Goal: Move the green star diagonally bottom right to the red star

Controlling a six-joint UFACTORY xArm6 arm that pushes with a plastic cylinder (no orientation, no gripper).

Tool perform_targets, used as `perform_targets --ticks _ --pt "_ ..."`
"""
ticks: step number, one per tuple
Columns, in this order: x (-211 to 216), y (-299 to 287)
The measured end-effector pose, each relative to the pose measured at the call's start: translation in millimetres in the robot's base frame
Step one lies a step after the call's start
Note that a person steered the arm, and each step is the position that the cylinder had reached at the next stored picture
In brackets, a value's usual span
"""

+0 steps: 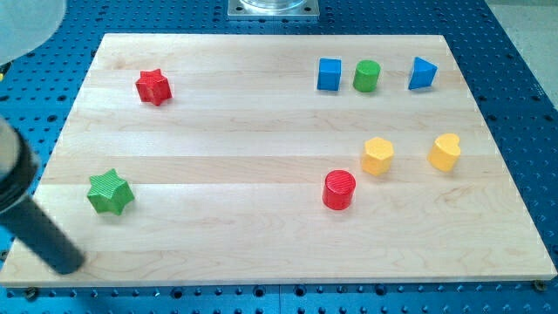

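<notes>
The green star (pixel 110 192) lies on the wooden board at the view's lower left. The red star (pixel 153 86) lies at the upper left, well above the green star and slightly to its right. My rod comes in from the left edge, and my tip (pixel 70 262) is moving near the board's bottom left corner, below and to the left of the green star, not touching it.
A blue cube (pixel 329 74), a green cylinder (pixel 367 76) and a blue triangular block (pixel 422 73) stand in a row at the upper right. A yellow hexagonal block (pixel 377 156), a yellow heart (pixel 445 151) and a red cylinder (pixel 339 190) lie at the right.
</notes>
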State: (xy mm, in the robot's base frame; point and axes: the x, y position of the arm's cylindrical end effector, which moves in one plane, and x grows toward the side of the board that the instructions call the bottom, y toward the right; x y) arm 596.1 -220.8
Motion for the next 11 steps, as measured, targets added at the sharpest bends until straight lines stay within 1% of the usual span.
perform_targets --ticks 1,2,3,4,5,6,7,8,9,10,11 --pt "-41 0" --pt "-71 0" --pt "-134 20" --pt "-176 98" --pt "-163 33" --pt "-116 -5" --pt "-89 6" --pt "-119 87" --pt "-177 143" --pt "-178 191" --pt "-162 223"
